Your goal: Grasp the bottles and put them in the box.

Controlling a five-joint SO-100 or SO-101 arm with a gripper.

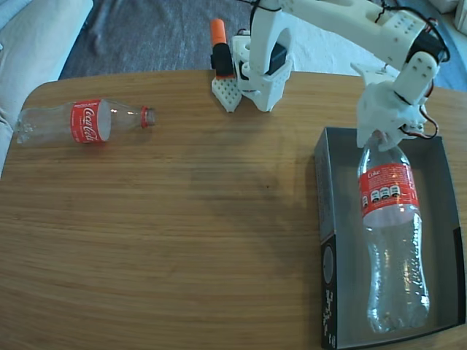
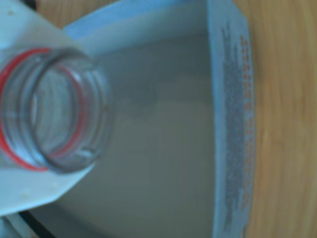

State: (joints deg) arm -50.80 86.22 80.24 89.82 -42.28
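A: The gripper (image 1: 381, 133) sits at the far end of the box (image 1: 325, 189), right over the neck of a bottle (image 1: 390, 240). Closed on it?

B: Yes. In the fixed view the neck runs up into the white fingers, and the wrist view shows the bottle's open mouth (image 2: 52, 111) with a red ring below it, resting against a white finger (image 2: 29, 186); the other finger is out of sight.

A: Where is that bottle?

B: Held just above the box floor, lengthwise, base toward the near end, neck toward the far end under the gripper. Its red label faces up.

A: And the other one?

B: The second bottle (image 1: 80, 121) lies on its side on the wooden table (image 1: 182, 240), far left, well apart from the box, red neck end pointing right.

A: The box itself?

B: At the right of the table, grey inside, with a dark printed left wall.
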